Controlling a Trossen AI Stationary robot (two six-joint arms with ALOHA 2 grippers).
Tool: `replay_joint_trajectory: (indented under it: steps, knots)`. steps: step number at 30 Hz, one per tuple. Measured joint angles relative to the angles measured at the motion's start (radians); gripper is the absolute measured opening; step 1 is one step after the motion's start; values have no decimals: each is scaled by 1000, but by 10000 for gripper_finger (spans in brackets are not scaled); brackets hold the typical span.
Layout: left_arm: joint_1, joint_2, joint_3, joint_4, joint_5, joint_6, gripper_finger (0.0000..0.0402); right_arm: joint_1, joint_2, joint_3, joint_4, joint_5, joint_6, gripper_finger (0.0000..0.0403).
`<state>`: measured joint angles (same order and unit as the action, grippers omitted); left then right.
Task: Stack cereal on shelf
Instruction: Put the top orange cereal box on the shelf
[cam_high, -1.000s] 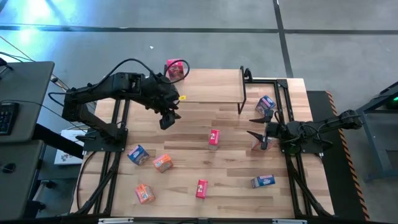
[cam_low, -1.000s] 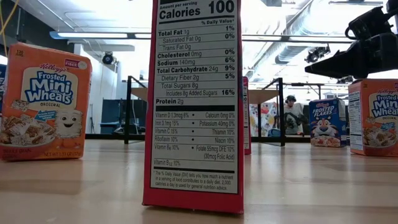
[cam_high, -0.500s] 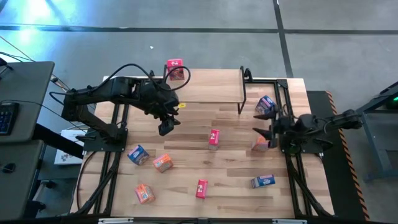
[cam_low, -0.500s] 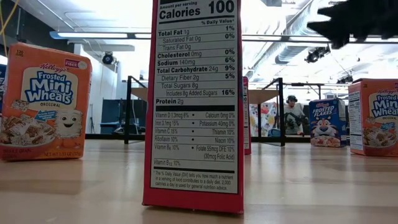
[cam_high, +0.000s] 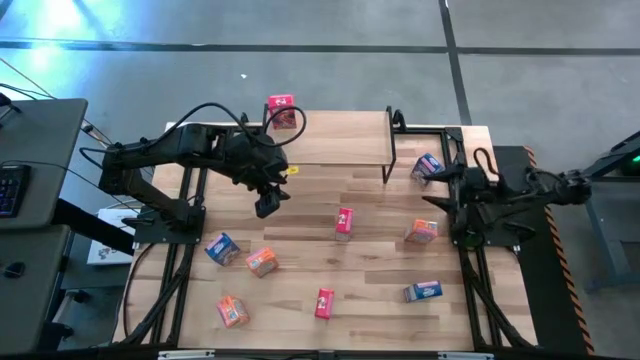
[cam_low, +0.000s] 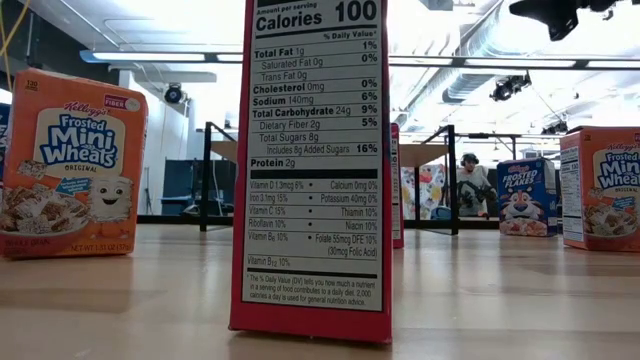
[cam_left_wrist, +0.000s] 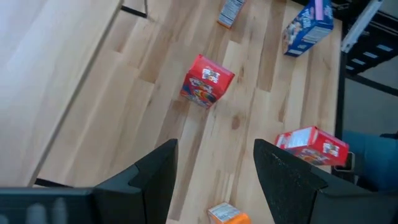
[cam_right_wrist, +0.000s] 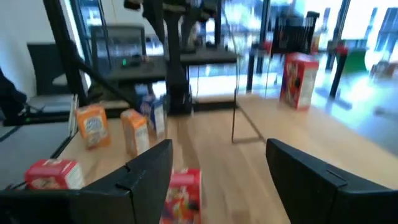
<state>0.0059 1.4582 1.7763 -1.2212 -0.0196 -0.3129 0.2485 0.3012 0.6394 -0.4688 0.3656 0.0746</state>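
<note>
- One red cereal box (cam_high: 281, 112) stands on the shelf (cam_high: 340, 138) at its far left corner; the other eight are scattered over the table (cam_high: 380, 262).
- My left gripper (cam_high: 268, 201) hangs spread and empty just in front of the shelf.
- My right gripper (cam_high: 440, 190) is spread too, holding nothing, between the blue box (cam_high: 427, 166) and the orange box (cam_high: 421, 231).
- Risk, I reckon: dropping in crooked could knock that orange box flat or shove it away.

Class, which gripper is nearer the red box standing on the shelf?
Left. The left gripper hangs just off the shelf edge near the red box; the right gripper is beyond the shelf's far end.
</note>
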Motion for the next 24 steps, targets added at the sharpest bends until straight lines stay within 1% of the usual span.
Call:
replay_joint_trajectory:
  steps: [2, 4, 8, 11, 14, 17, 24]
  knots:
    - [0, 0, 0, 0, -26, 0, 202, 0, 51, 72, -117, -2, 58, 255]
    - [0, 0, 0, 0, -47, 0, 202, 0, 108, 138, -227, -26, 124, 255]
    - [0, 0, 0, 0, -85, 0, 202, 0, 222, 253, -415, -120, 228, 255]
    - [0, 0, 0, 0, -88, 1, 202, 0, 304, 315, -516, -192, 292, 255]
    - [0, 0, 0, 0, -88, 1, 202, 0, 372, 344, -569, -237, 341, 255]
    - [0, 0, 0, 0, -89, 1, 202, 0, 431, 344, -615, -269, 371, 255]
    - [0, 0, 0, 0, -95, 3, 202, 1, 561, 328, -699, -262, 407, 255]
